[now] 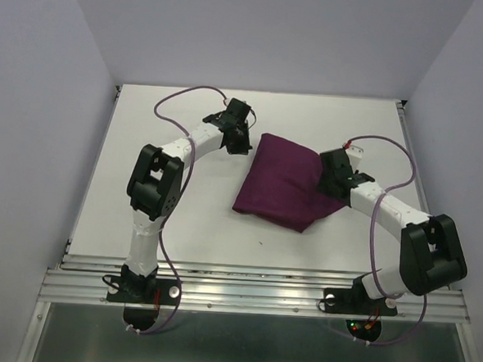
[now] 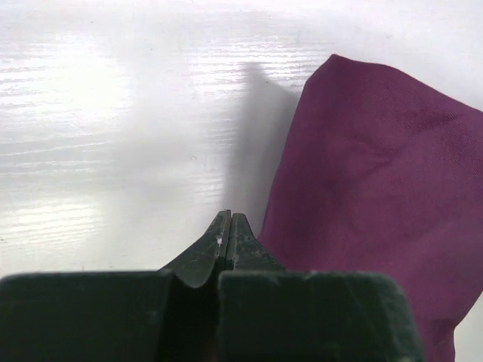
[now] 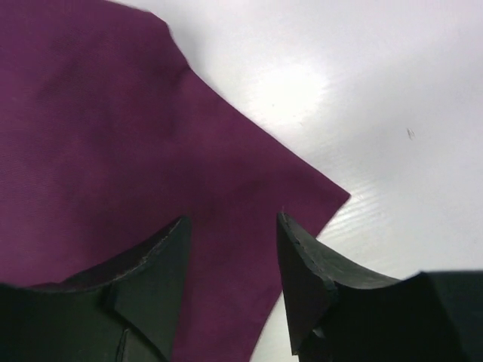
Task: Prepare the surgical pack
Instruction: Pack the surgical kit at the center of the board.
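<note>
**A:** What is the right gripper [image 3: 232,220] doing?

**B:** Its jaws stand apart with nothing between them. It hovers directly over the purple wrap [image 3: 113,136], near one of the wrap's corners, and bare table [image 3: 392,90] begins just past one finger. I'd judge it sits there because that flap is the part to be handled next.

**A:** And the left gripper [image 2: 230,220]?

**B:** Clenched on nothing, with its tips pressed together. It is low over the table, and the wrap's edge lies just beside it, to its right. Being closed and off the cloth, it looks parked out of the way rather than working.

**A:** The tray, instruments and gauze?

**B:** None of them show. The wrap lies folded over into a bundle between the two grippers, so they may be inside, but I cannot tell
</note>
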Robot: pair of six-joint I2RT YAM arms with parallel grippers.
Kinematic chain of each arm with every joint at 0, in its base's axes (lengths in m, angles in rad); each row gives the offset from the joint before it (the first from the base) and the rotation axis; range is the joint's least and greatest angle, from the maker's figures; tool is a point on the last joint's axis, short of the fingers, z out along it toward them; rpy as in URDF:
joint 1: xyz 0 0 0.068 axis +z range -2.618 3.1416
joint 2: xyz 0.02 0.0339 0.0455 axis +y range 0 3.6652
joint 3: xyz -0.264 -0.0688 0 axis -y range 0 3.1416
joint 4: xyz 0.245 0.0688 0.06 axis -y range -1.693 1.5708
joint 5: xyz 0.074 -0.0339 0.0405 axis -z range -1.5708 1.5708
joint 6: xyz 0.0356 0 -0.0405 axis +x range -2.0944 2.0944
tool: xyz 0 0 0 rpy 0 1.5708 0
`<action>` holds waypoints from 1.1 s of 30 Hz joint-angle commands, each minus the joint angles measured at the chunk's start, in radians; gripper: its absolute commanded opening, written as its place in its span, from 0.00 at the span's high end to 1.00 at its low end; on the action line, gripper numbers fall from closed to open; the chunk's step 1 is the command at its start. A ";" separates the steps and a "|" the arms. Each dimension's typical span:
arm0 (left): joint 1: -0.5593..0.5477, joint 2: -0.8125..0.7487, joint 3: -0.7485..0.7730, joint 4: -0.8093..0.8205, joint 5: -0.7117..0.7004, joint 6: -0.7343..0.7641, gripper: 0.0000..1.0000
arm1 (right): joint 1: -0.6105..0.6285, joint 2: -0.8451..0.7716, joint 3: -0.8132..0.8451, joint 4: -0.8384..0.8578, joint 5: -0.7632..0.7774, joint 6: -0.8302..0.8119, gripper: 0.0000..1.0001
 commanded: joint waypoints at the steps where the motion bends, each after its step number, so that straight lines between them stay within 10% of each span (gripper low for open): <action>1: 0.000 0.049 0.085 -0.028 -0.037 0.028 1.00 | 0.005 0.055 0.111 0.059 -0.033 0.008 0.56; 8: 0.020 0.203 0.304 -0.077 -0.083 0.086 1.00 | 0.005 0.223 0.231 0.084 -0.017 0.003 0.97; 33: -0.108 0.326 0.583 -0.102 0.104 0.134 1.00 | 0.014 0.394 0.377 0.195 -0.278 0.013 0.99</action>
